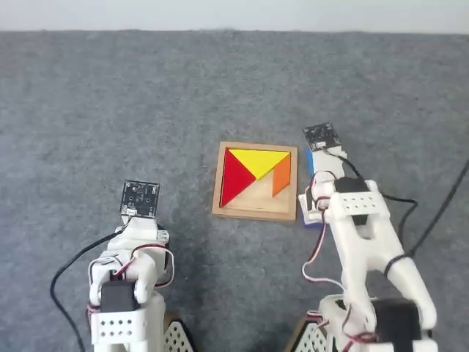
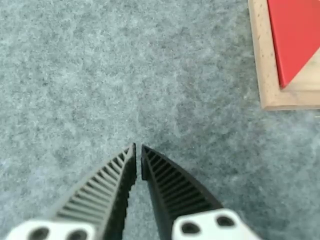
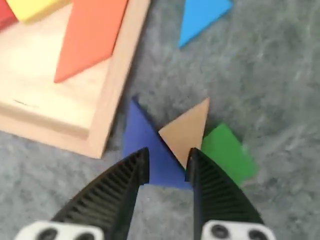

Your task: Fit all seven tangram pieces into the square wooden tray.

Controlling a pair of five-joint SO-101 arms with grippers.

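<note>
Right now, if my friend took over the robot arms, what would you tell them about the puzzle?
Left gripper: shut, empty, over bare carpet beside the wooden tray.
Right gripper: open, holding nothing, just above the dark blue triangle and tan triangle.
Done: the red triangle, yellow triangle and orange parallelogram lie in the tray.
Left: four pieces on the carpet, on the right arm's side of the tray. The dark blue triangle, tan triangle and green piece are bunched together. The light blue triangle lies a little apart.
</note>
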